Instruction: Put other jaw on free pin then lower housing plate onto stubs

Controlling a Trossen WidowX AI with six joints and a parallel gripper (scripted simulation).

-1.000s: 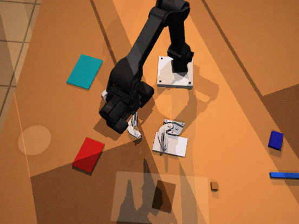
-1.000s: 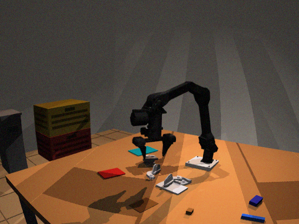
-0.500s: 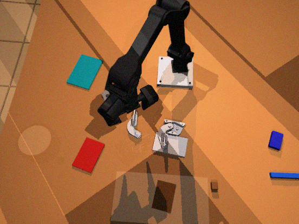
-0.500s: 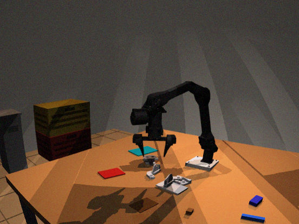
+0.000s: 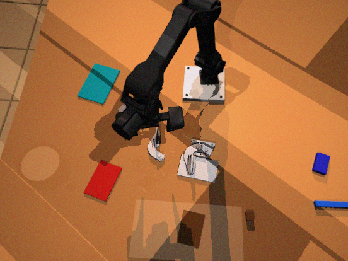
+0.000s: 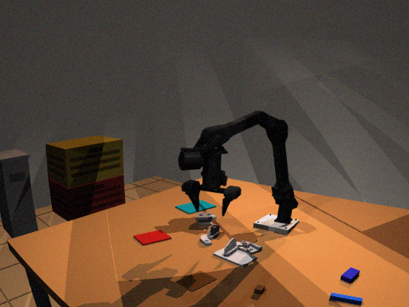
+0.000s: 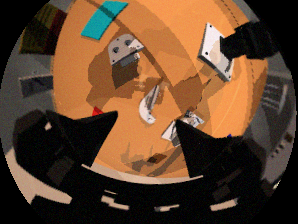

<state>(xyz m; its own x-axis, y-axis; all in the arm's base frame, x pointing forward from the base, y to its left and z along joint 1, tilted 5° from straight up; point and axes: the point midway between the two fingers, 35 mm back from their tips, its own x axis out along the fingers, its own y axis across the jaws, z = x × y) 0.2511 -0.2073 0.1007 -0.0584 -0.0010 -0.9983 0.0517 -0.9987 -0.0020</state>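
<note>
My gripper (image 5: 148, 126) (image 6: 210, 209) (image 7: 147, 117) is open and empty, hanging above the table. The loose white jaw (image 5: 156, 146) (image 6: 211, 233) (image 7: 148, 104) lies on the table just below and between the fingers, apart from them. The grey base fixture (image 5: 205, 173) (image 6: 241, 261) stands to its right, with the other jaw (image 5: 189, 161) (image 6: 230, 246) mounted on its pin. In the wrist view the fixture (image 7: 192, 119) is partly behind a finger. The grey housing plate (image 6: 204, 216) (image 7: 122, 50) lies on the table near the teal pad; in the top view the arm hides most of it.
A teal pad (image 5: 98, 83) (image 6: 185, 208) (image 7: 103, 19) and a red pad (image 5: 103, 180) (image 6: 152, 236) lie to the left. The arm's mount plate (image 5: 192, 91) (image 6: 267, 224) is behind. A blue block (image 5: 321, 163), a blue bar (image 5: 331, 204) and a small brown cube (image 5: 249, 215) lie at the right. Crates (image 6: 85, 174) stand off the table.
</note>
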